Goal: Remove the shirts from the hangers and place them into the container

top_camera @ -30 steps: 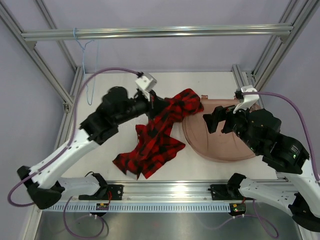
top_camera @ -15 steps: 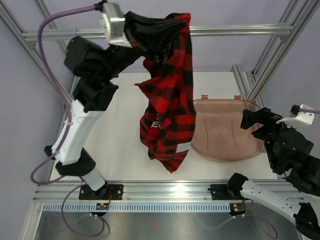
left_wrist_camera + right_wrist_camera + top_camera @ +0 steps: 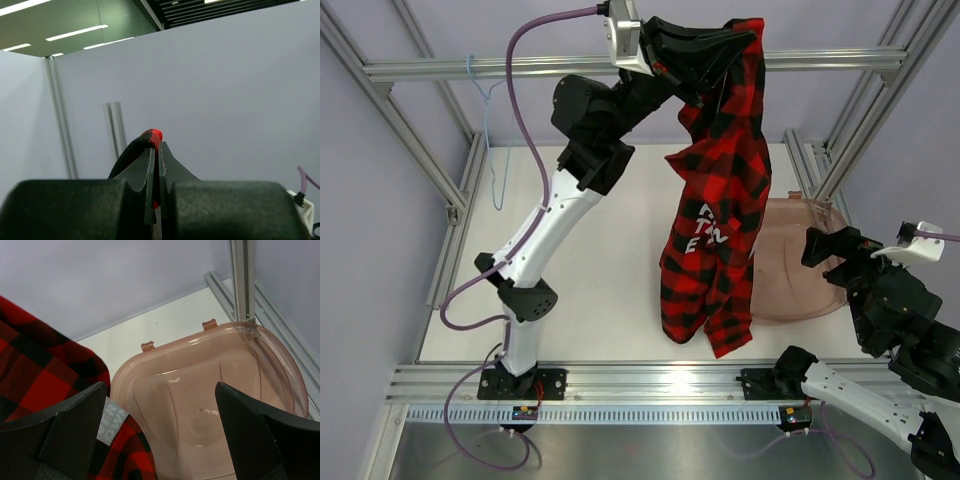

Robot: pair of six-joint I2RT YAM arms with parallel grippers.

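The red-and-black plaid shirt (image 3: 720,200) hangs full length in the air, with its lower edge over the left rim of the container (image 3: 805,270). My left gripper (image 3: 745,35) is raised above the top frame bar and shut on the shirt's upper edge. In the left wrist view a red fold of shirt (image 3: 154,135) pokes out between the closed tips of that gripper (image 3: 156,144). My right gripper (image 3: 835,250) stands open over the tub's right side. In the right wrist view this gripper (image 3: 165,435) frames the empty container (image 3: 200,400) and the shirt (image 3: 45,385). The light-blue hanger (image 3: 492,120) hangs bare on the bar at far left.
Aluminium frame bars surround the table: a top crossbar (image 3: 520,68), slanted posts at both sides, and a front rail (image 3: 640,385) with the arm bases. The left arm's purple cable (image 3: 520,90) loops high. The white tabletop (image 3: 590,290) lies left of the shirt.
My left arm lifted the shirt off the table to above the crossbar and swung it right, towards the tub. My right arm drew back from above the tub to its right edge.
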